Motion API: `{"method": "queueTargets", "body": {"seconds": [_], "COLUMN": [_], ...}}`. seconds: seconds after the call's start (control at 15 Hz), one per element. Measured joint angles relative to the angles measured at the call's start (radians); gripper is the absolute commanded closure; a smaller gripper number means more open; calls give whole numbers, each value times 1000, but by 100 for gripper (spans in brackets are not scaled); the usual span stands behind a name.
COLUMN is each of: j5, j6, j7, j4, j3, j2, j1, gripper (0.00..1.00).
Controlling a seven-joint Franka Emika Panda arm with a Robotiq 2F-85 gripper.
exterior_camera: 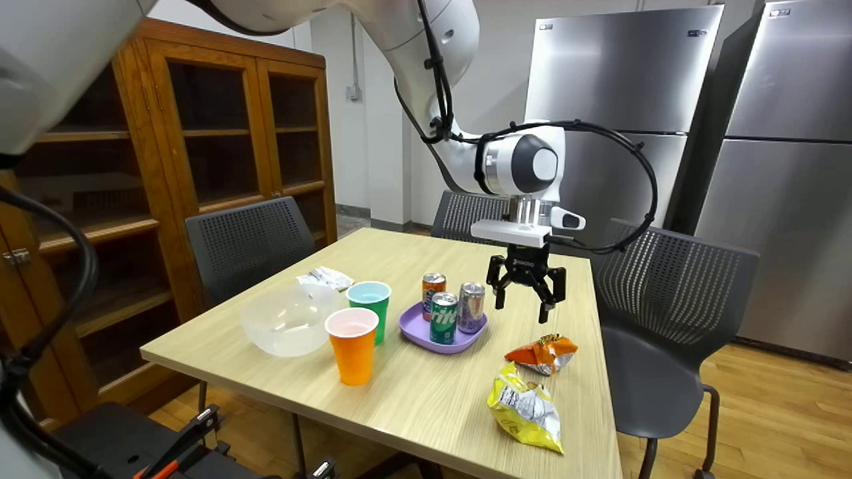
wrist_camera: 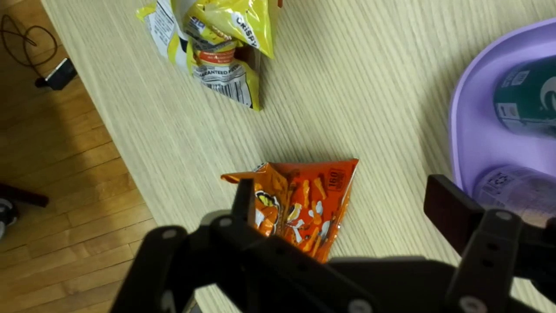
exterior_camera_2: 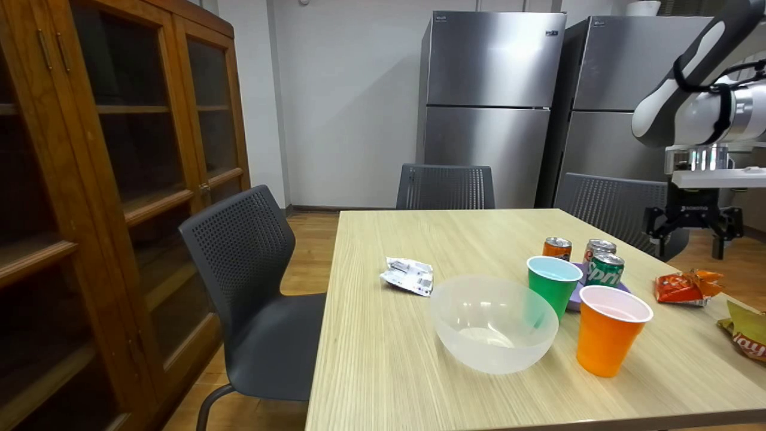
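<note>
My gripper (exterior_camera: 522, 307) hangs above the table near its right side, fingers spread wide with nothing between them. In the wrist view the red-orange snack bag (wrist_camera: 319, 191) lies below the jaws, nearer the left finger (wrist_camera: 244, 200), which hides part of it. A yellow chip bag (wrist_camera: 226, 48) lies beyond it. The right finger (wrist_camera: 451, 213) overlaps the edge of the purple tray (wrist_camera: 471, 148) in that view. On the tray stand a green can (exterior_camera: 444, 319), an orange can (exterior_camera: 433, 293) and a silver-lilac can (exterior_camera: 471, 307).
A translucent bowl (exterior_camera_2: 494, 335), a green cup (exterior_camera_2: 553, 287) and an orange cup (exterior_camera_2: 610, 335) stand beside the tray. A crumpled silver packet (exterior_camera_2: 409, 275) lies behind the bowl. Chairs surround the table, among them a dark chair (exterior_camera: 655, 332) on the gripper's side.
</note>
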Motion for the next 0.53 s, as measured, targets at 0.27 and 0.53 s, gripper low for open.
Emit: {"method": "queueTargets", "body": {"seconds": [0.27,0.53], "j5": [12,35], "j6": [1,0], "j7": [39,43], "j4": [43,110], "j3": [-8,-8], "j2": [53,106], "j1": [-9,-26], "gripper": [0,0]}}
